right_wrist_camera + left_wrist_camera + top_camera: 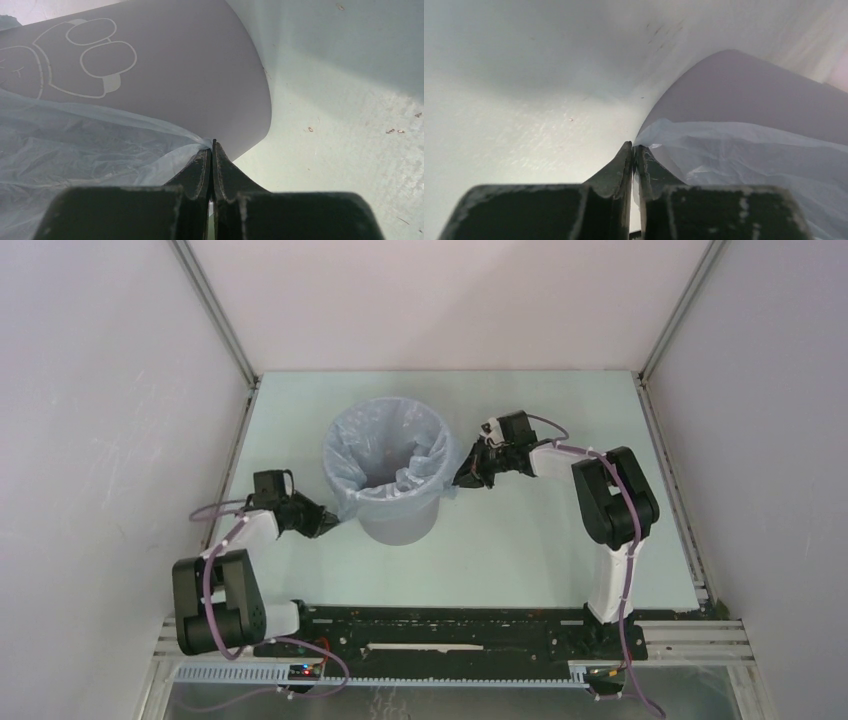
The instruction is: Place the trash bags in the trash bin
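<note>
white walls close in the cell on three sides, and the pale green table fills the floor between them.

seen from the top camera, the left arm rises from the 7 o'clock corner of the table and reaches toward 1 o'clock. the right arm stands at 4 o'clock and bends across toward 9 o'clock.

the grey trash bin stands upright a little toward 11 o'clock from the table's middle, between the two arms. the pale blue trash bag is in the bin. its wrinkled film lines the inside, and its mouth is turned over the rim and hangs partway down the outer wall. the film bunches in folds at about 5 o'clock on the rim, and bare grey wall shows below the skirt.

the left gripper sits low at the bin's 8 o'clock. in its wrist view the fingers are clenched together, with the edge of the film caught at their tip and the bin wall just beyond.

the right gripper sits at the bin's 3 o'clock. in its wrist view the jaws are pressed together on a corner of the bag, and the film is drawn out to a point where it enters them.

a white outlined cartoon figure is drawn on the bin wall above the bag's skirt on that side.
</note>
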Robot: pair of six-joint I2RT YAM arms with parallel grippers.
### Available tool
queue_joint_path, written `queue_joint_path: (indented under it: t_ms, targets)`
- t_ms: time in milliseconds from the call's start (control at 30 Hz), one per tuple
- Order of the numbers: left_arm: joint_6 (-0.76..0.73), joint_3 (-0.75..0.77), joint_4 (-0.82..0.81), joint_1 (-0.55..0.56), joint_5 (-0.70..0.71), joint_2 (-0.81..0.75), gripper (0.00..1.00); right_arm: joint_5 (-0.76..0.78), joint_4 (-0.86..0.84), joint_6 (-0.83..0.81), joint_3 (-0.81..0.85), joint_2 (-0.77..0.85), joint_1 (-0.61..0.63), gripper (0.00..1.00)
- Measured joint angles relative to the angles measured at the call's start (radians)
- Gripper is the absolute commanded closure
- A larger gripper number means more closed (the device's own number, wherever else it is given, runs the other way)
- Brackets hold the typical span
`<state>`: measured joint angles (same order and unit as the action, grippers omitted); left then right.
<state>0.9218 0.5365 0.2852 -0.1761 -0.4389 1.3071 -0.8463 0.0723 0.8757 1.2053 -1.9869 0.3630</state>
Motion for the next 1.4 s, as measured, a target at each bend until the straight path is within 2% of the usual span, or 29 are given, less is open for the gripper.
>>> queue_joint_path:
  t_ms: [67,133,200,267,367,467,533,600,733,833,900,1033,1167,1300,1400]
  targets:
    - [-0.046,0.045,0.083,0.001,0.061,-0.036,0.55,0.000,0.008,-0.003,0.000,-0.002,0.001,0.85]
    - [-0.083,0.097,0.186,0.001,0.153,-0.116,0.41,0.002,0.013,-0.008,0.000,-0.002,0.002,0.79]
    - [-0.103,0.154,0.284,0.001,0.246,-0.229,0.31,0.006,0.023,-0.010,0.000,-0.001,0.001,0.74]
    - [-0.109,0.221,0.367,0.001,0.340,-0.348,0.28,0.010,0.033,-0.013,0.000,0.002,0.001,0.69]
    - [-0.107,0.318,0.459,0.001,0.432,-0.490,0.29,0.019,0.062,-0.021,0.000,0.018,0.001,0.63]
    - [-0.111,0.425,0.507,0.011,0.457,-0.580,0.31,0.027,0.083,-0.034,0.000,0.042,0.000,0.62]
    - [-0.122,0.518,0.495,0.051,0.429,-0.601,0.37,0.030,0.093,-0.042,0.000,0.052,0.000,0.62]
    - [-0.139,0.580,0.485,0.145,0.426,-0.589,0.47,0.033,0.103,-0.052,0.000,0.061,0.001,0.62]
    - [-0.217,0.800,0.491,0.455,0.470,-0.444,0.54,0.040,0.113,-0.071,0.000,0.069,0.005,0.67]
    - [-0.274,0.923,0.502,0.606,0.519,-0.291,0.61,0.043,0.119,-0.079,0.000,0.070,0.008,0.68]
    - [-0.307,0.975,0.526,0.666,0.546,-0.185,0.67,0.045,0.120,-0.084,0.000,0.070,0.009,0.68]
    - [-0.365,1.051,0.591,0.736,0.582,0.046,0.72,0.049,0.122,-0.089,0.000,0.070,0.011,0.68]
    - [-0.398,1.061,0.655,0.760,0.593,0.202,0.71,0.052,0.127,-0.093,0.000,0.070,0.011,0.68]
    - [-0.408,1.057,0.672,0.765,0.599,0.274,0.75,0.053,0.130,-0.093,0.000,0.070,0.011,0.68]
    - [-0.404,0.948,0.542,0.766,0.614,0.249,0.72,0.056,0.130,-0.093,0.000,0.070,0.011,0.68]
